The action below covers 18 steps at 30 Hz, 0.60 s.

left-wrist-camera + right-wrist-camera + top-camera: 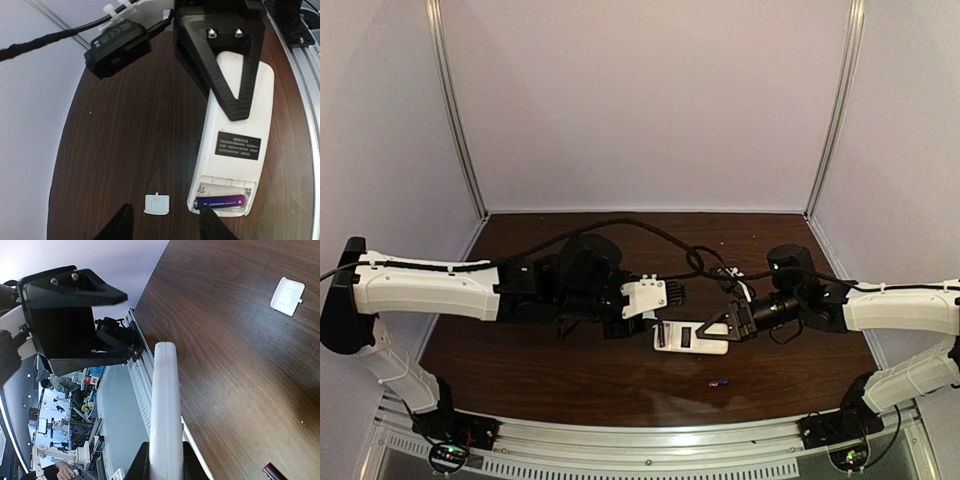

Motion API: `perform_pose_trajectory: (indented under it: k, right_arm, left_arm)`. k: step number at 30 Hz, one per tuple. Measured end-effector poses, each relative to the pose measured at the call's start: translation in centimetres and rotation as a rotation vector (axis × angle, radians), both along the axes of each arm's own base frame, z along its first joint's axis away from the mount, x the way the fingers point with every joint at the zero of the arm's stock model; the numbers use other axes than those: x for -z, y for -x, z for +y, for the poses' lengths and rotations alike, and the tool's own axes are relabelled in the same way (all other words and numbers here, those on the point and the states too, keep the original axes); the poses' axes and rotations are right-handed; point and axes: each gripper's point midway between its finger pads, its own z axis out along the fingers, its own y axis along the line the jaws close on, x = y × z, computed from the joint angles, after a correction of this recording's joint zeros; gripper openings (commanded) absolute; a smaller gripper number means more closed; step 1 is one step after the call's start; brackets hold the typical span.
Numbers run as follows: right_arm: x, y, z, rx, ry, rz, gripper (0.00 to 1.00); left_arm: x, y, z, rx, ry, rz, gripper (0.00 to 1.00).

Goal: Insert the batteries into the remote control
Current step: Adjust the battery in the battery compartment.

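Observation:
The remote control [235, 130] hangs back-up well above the table, and my right gripper [722, 326] is shut on its far end. Its battery bay is uncovered and one purple-blue battery [221, 202] lies in the nearer slot. The slot beside it shows bare white. My left gripper [165, 211] is open above the table at the bay end, its right fingertip [209, 220] at the battery's near end. A second battery [719, 381] lies loose on the wood near the front edge. In the right wrist view the remote [166, 405] shows edge-on between my fingers.
A small white cover piece [157, 204] lies on the dark wood between my left fingers, apart from the remote. Black cables [650, 232] loop across the table behind both arms. A metal rail [640, 435] runs along the front edge.

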Motion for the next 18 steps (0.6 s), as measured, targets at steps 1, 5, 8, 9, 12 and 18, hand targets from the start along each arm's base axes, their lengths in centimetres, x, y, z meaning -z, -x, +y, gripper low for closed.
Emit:
perform_pose_trajectory:
  k: [1, 5, 8, 9, 12, 18]
  right_arm:
    - [0.0, 0.0, 0.0, -0.001, -0.001, -0.004, 0.0]
    - [-0.1, 0.0, 0.0, -0.005, -0.003, -0.016, 0.0]
    - [0.0, -0.1, 0.0, -0.003, -0.001, -0.021, 0.0]
    - [0.0, -0.2, 0.0, 0.0, 0.0, -0.024, 0.0]
    - [0.0, -0.4, 0.0, 0.01, 0.004, -0.037, 0.0]
    - [-0.5, -0.7, -0.1, 0.021, -0.004, -0.075, 0.0]
  left_arm:
    - [-0.6, -0.2, 0.1, -0.017, 0.019, -0.004, 0.52]
    - [-2.7, -1.1, 0.6, -0.095, 0.095, -0.006, 0.66]
    - [-3.7, -1.8, 1.4, -0.176, 0.177, 0.051, 0.89]
    - [-3.9, -1.9, 1.8, -0.202, 0.205, 0.075, 0.9]
    - [-3.9, -1.8, 2.9, -0.275, 0.299, 0.179, 0.91]
    - [-2.1, -0.4, 3.7, -0.365, 0.445, 0.416, 0.78]
